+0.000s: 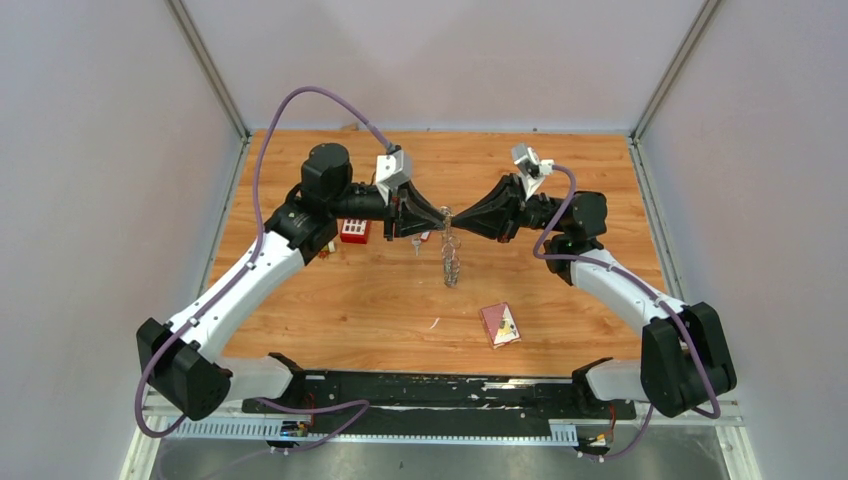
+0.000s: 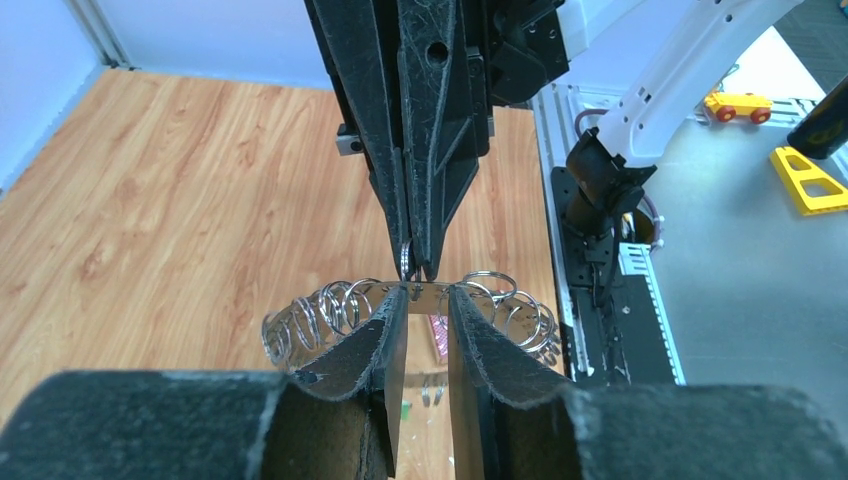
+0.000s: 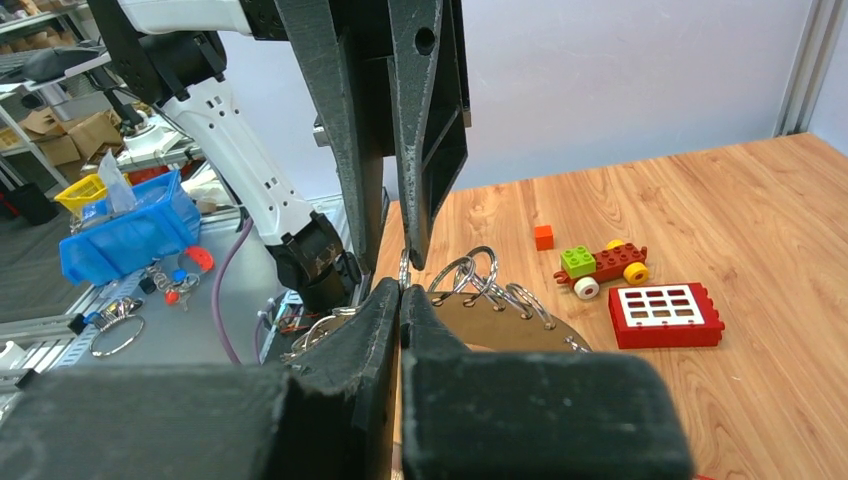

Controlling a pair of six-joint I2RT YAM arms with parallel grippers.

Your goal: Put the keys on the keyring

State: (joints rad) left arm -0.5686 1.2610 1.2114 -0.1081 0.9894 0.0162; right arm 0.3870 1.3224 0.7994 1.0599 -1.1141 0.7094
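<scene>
1. The keyring [image 1: 451,255] hangs above the tabletop [image 1: 330,300], midway between the two arms.
2. The right end effector [image 2: 412,266] is clamped on the keyring's fringed rim. The left end effector [image 2: 428,296] has its tips slightly apart at that same rim, and no grip shows.
3. A likely key [image 1: 417,241] lies on the tabletop just left of the keyring. Whether any key is already threaded on, I cannot tell.
4. Step, as I judge it: steadying the keyring before threading. Next, the left should grip the keyring's rim while the right holds.
5. A red block [image 1: 353,231] sits further left of the keyring and a maroon card [image 1: 500,324] lies nearer the bases. The walls stand well away, which leaves room to move.
</scene>
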